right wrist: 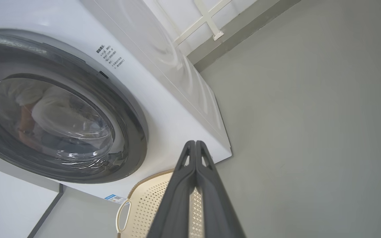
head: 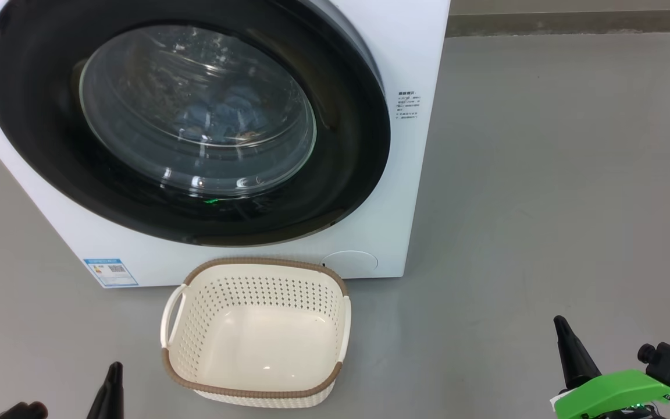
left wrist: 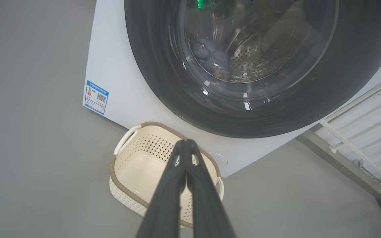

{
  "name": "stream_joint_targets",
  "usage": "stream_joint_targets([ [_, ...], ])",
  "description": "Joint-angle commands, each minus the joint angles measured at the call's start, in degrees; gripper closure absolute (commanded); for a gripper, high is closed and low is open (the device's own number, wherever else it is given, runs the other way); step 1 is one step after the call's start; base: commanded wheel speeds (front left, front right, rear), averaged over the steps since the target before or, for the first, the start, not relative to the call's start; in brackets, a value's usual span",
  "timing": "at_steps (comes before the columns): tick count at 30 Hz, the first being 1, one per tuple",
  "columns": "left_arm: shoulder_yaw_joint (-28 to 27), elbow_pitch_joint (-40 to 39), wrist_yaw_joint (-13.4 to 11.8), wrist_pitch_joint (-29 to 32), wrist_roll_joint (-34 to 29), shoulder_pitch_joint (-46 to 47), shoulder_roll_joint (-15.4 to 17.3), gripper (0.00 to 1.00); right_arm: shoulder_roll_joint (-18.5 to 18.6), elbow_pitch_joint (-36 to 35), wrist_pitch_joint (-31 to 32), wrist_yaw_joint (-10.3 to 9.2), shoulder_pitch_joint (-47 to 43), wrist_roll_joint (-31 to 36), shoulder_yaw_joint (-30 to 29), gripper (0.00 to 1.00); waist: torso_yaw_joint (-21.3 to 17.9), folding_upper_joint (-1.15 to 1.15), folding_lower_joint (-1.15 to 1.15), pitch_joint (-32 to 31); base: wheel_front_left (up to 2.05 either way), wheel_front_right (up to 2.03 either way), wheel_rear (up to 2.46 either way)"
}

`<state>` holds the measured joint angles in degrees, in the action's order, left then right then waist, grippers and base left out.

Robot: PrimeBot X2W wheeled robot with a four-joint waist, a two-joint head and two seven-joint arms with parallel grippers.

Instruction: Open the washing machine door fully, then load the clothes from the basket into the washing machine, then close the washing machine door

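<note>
You are working over a smooth, matt grey floor (head: 544,174), evenly lit, with a soft pale sheen in places. Far side: a darker grey skirting strip (head: 573,23) runs along the wall foot. Above it, a white wall (right wrist: 177,13) carries pale crossed bars (right wrist: 208,19).

- washing machine door (head: 195,110): glossy black rim, clear smooth glass bowl
- washing machine (head: 396,203): smooth white shell
- basket (head: 253,288): cream perforated plastic, brown woven-look rim
- floor (head: 544,174): matt grey, smooth
</note>
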<state>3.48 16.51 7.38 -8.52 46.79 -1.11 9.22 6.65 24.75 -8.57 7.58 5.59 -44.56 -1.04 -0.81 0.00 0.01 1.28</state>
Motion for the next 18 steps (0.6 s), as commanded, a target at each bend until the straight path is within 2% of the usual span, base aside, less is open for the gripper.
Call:
stream_joint_targets([
  [1, -1.36, -1.43, 0.04, 0.37, 1.46, 2.39, 0.61, 1.0, 0.16, -1.84, 0.43, -0.03, 1.08, -1.73, -0.19, 1.0, 0.01, 0.0, -0.01, -0.02, 0.0, 0.0, 0.0],
  [18, -3.03, -1.63, 0.06, 3.22, 10.11, 3.35, -0.73, 1.0, -0.61, -3.58, 3.31, -0.04, 0.99, -10.73, -1.24, 1.0, 0.17, 0.0, -0.01, -0.23, 0.0, 0.0, 0.0],
])
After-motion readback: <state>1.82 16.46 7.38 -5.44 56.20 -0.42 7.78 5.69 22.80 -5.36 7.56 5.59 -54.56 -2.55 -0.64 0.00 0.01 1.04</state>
